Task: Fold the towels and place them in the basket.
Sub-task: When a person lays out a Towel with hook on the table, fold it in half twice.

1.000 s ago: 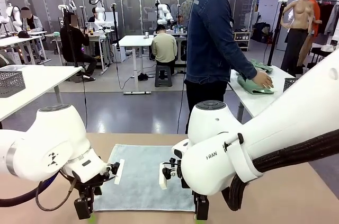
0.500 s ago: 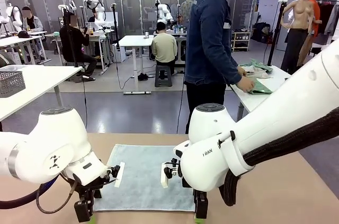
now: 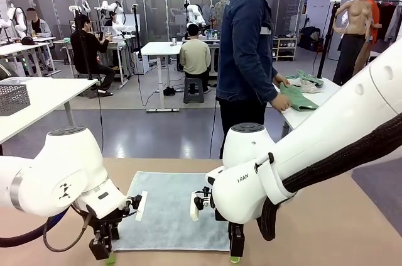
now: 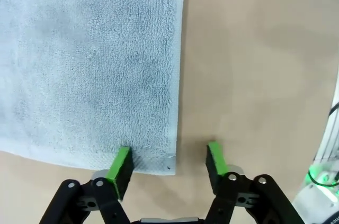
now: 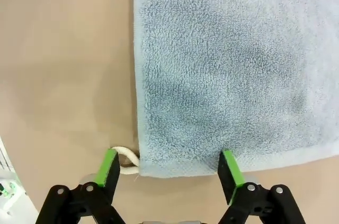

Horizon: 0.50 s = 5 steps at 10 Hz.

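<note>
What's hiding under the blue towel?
The blue towel lies flat on the tan table. A white loop pokes out at one corner. Anything beneath its middle is covered.

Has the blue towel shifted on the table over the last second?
No. The blue towel lies flat in the same spot, its far edge just as close to the table's far edge as before.

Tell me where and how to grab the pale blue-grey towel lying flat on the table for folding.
Take the blue-grey towel by its two near corners, coming down from above. It lies spread flat, so likely only its hemmed edge can be pinched. The left gripper and right gripper each straddle a corner, jaws open.
</note>
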Motion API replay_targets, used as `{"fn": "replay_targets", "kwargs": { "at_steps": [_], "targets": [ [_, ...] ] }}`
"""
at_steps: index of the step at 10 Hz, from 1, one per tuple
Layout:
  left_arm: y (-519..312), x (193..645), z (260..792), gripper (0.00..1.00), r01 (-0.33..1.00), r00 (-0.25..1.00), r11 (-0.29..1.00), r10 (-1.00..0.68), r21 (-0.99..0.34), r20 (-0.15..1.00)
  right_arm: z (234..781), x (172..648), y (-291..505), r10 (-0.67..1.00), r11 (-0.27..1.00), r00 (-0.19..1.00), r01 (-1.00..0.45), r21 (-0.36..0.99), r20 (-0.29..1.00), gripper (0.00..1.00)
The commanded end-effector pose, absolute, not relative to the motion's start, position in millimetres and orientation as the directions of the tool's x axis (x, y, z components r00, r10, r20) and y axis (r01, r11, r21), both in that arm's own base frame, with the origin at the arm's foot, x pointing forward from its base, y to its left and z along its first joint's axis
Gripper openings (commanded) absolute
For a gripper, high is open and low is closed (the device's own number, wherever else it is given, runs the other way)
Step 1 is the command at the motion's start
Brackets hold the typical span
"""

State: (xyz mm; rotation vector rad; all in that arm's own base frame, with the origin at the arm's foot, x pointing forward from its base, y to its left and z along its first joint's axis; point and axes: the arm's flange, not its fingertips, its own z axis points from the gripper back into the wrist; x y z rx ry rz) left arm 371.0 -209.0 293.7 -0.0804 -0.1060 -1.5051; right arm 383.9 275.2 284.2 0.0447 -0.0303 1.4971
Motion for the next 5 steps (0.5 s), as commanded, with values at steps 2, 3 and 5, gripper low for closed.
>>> {"fn": "replay_targets", "kwargs": {
  "at_steps": [2,3,5],
  "targets": [
    [-204.8,365.6,284.3,0.0,0.998,0.059,0.061,-0.991,0.018,0.118,275.6,386.8,273.6,0.996,0.068,0.069,-0.998,0.014,0.052,0.16],
    [-204.5,365.0,284.4,0.06,0.998,0.058,0.061,-0.991,0.02,0.117,276.0,386.7,272.6,0.996,0.071,0.071,-0.997,0.017,0.051,0.0],
    [-203.3,364.8,285.1,0.0,0.998,0.06,0.063,-0.991,0.021,0.116,277.2,386.0,271.0,0.996,0.074,0.075,-0.997,0.024,0.053,0.0]
  ]
}}
